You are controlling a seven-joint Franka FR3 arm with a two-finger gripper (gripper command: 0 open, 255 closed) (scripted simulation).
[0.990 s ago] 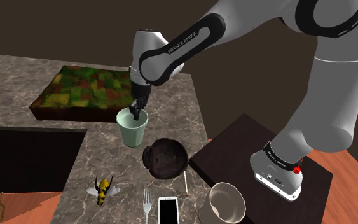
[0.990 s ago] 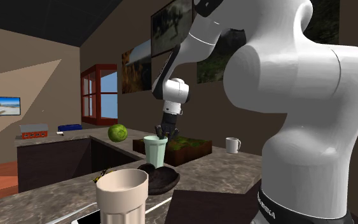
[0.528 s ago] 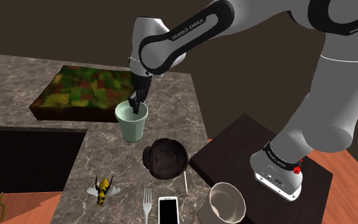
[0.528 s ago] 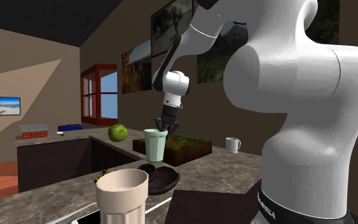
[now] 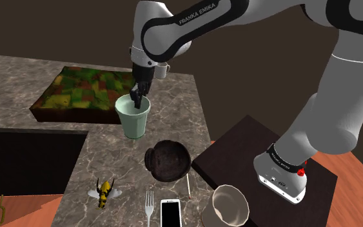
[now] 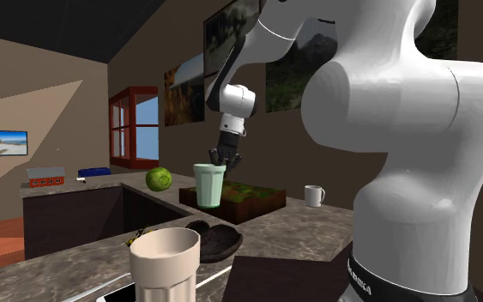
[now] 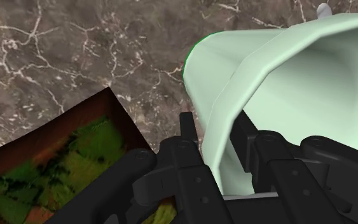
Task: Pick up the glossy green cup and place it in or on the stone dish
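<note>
From the shoulder, the fingers (image 5: 137, 96) pinched the rim of the pale green cup (image 5: 133, 122), near the dark dish (image 5: 168, 159). The second exterior view showed the cup (image 6: 209, 186) hanging above the tabletop (image 6: 291, 221). At the wrist, one finger sat inside the cup (image 7: 285, 76) wall and one outside.

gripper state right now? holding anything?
Gripper: closed on the wall of the pale green cup at its rim, one finger inside, one outside.
</note>
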